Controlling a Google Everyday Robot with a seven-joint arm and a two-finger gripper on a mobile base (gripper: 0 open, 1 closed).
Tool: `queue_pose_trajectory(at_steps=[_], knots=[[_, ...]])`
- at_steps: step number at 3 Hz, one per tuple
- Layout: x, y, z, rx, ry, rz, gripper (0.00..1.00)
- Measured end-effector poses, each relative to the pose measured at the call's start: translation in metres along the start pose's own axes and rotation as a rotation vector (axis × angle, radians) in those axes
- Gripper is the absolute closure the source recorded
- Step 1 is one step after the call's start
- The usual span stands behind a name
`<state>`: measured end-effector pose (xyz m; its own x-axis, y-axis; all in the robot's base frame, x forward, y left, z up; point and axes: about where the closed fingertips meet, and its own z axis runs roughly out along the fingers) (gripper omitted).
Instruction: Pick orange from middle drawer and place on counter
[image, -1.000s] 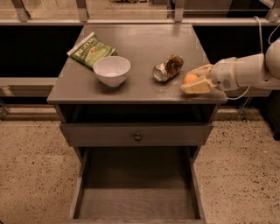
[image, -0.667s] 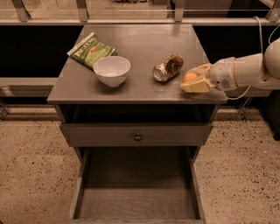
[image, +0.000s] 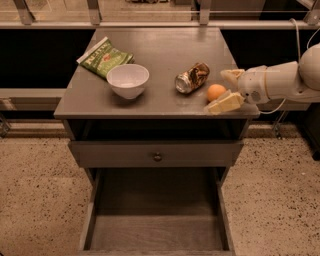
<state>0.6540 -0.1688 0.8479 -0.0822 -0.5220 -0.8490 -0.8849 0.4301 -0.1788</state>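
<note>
The orange (image: 216, 92) rests on the counter (image: 160, 55) near its right front corner, just right of the crushed can. My gripper (image: 224, 90) comes in from the right at counter height. It is open, with one finger behind the orange and one (image: 223, 104) in front of it, and the fruit sits free at the fingertips. The middle drawer (image: 155, 231) is pulled out below the cabinet, and its floor is bare.
A crushed metal can (image: 192, 77) lies left of the orange. A white bowl (image: 128, 80) and a green chip bag (image: 106, 58) sit on the counter's left half. A shut drawer front with a round knob (image: 157, 156) is above the open drawer. A speckled floor surrounds the cabinet.
The gripper's fingers have spread apart, and the orange, held between them before, now rests on the counter. The arm has stayed in about the same place.
</note>
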Motion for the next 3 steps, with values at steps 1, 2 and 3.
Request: queue_pose_trajectory(at_steps=[1, 2, 3], knots=[[0.001, 0.002, -0.003, -0.029, 0.001, -0.007, 0.00], [0.005, 0.003, -0.014, -0.035, 0.013, -0.023, 0.00], [0.003, 0.008, -0.037, 0.020, 0.030, -0.094, 0.00]])
